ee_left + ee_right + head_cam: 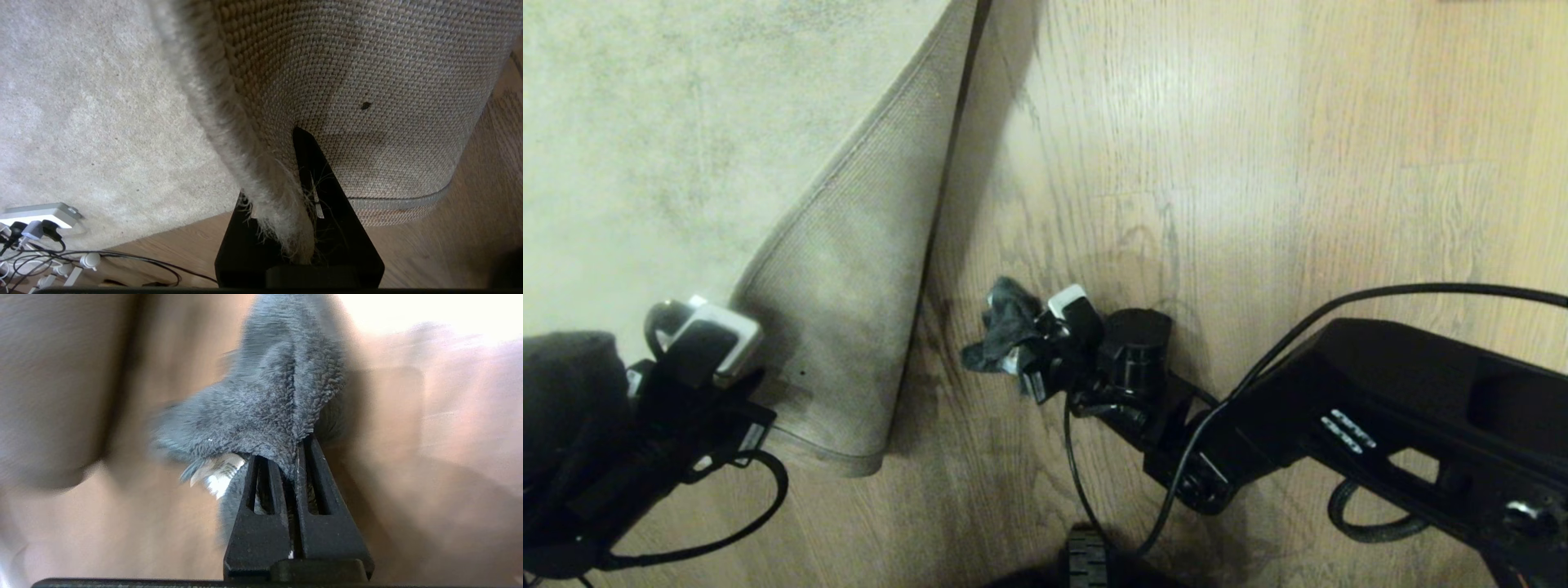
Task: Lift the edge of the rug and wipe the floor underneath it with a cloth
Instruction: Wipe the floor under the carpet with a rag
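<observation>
Rug edge: the rug edge (849, 269) is folded back over the pale pile of the rug (670, 139), its coarse woven tan backing facing up; the fold runs from the top centre of the head view down to a rounded corner at lower left.
Left claw: the left claw (300, 196) is clamped on the rug edge near that corner, with pile fringe squeezed between its black fingers (322, 179), holding the flap off the floor.
Floor: the floor (1258, 163) of brown wood-grain planks lies bare to the right of the fold, with a dark shadow line along the lifted flap.
Cloth: the cloth (1005, 327) is a bunched dark grey fleecy rag with a small white tag, just right of the raised flap and low over the planks.
Right claw: the right claw (296, 457) is pinched tight on the cloth, its two slotted fingers pressed together around the fabric.
Power strip: a white power strip (41, 214) with plugs and cables lies at the rug's border in the left wrist view.
</observation>
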